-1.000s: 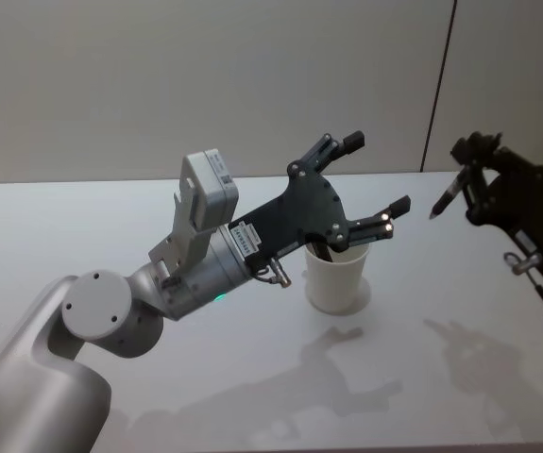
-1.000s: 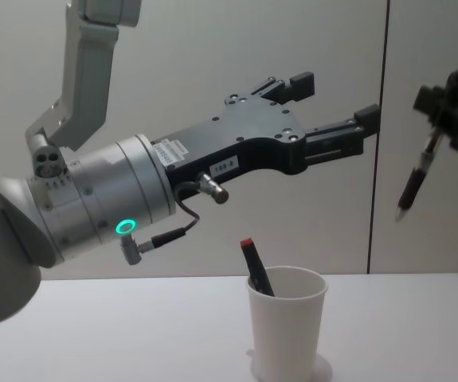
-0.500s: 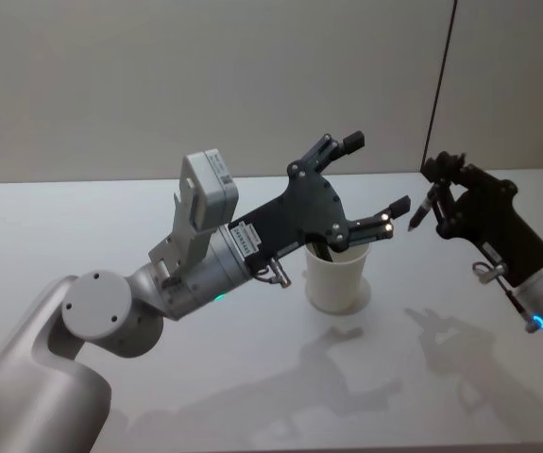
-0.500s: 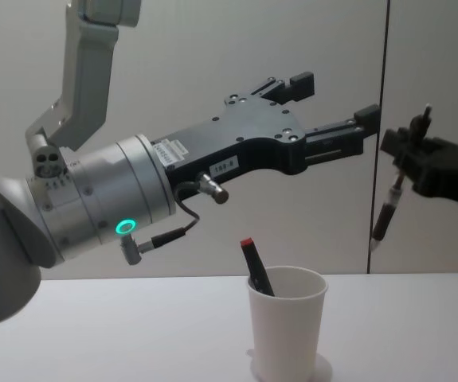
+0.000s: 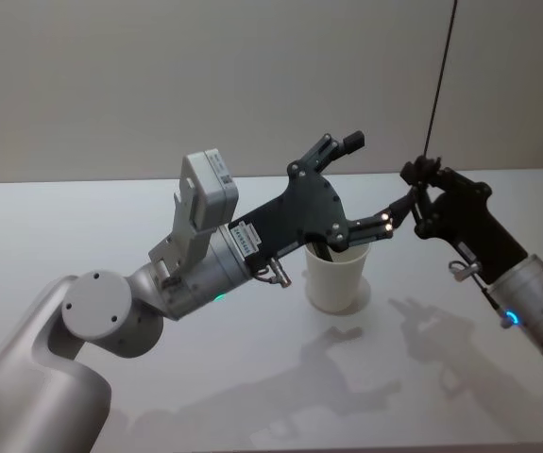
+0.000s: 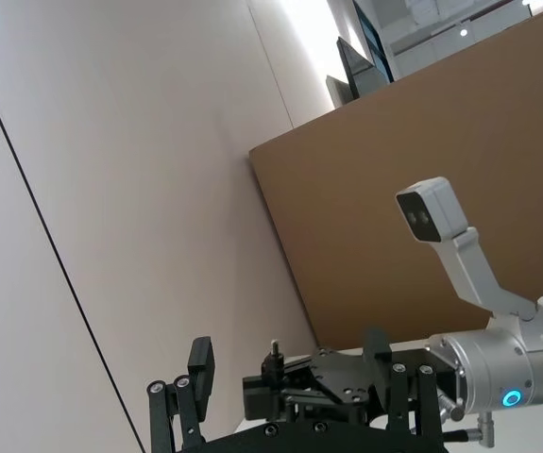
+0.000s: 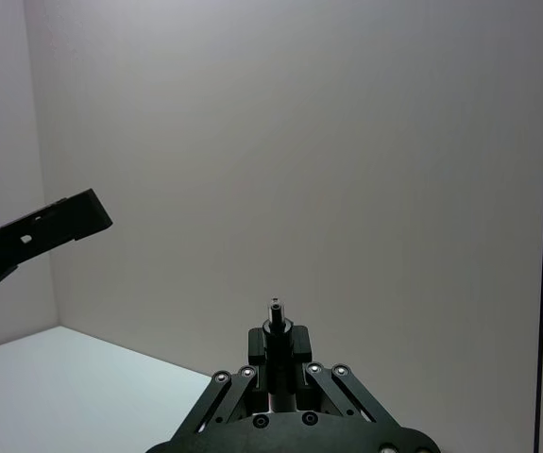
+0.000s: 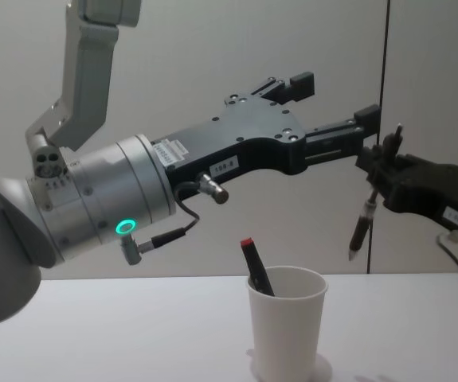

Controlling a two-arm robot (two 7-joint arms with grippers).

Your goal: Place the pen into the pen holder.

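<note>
A plain white table (image 5: 82, 217) runs back to a pale wall with one dark vertical seam; nothing else lies on the surface near the work.

Nearest you in the chest view is the left arm, its left gripper (image 8: 336, 107) hanging above the pen holder (image 8: 286, 322) with fingers spread wide and nothing between them. The pen holder, a white paper cup, stands upright just below and already contains a dark marker (image 8: 256, 268) with a red end, leaning against the left side of the rim.

Farther out, to the right of the cup and above its rim, the right gripper (image 8: 376, 163) is clamped on the pen (image 8: 362, 225), which hangs nearly vertical, tip down. The tip sits to the right of the cup mouth and above it, not yet over the opening.

Judgement: you are in the carry-over stage, with insertion not begun. The right gripper is close to the left gripper's lower finger (image 5: 389, 219), so watch that clearance. Bring the tip over the open right part of the mouth, away from the marker, keep the pen upright, lower until the tip is well below the rim, then release. A light paper cup is likely to tip if nudged sideways.
</note>
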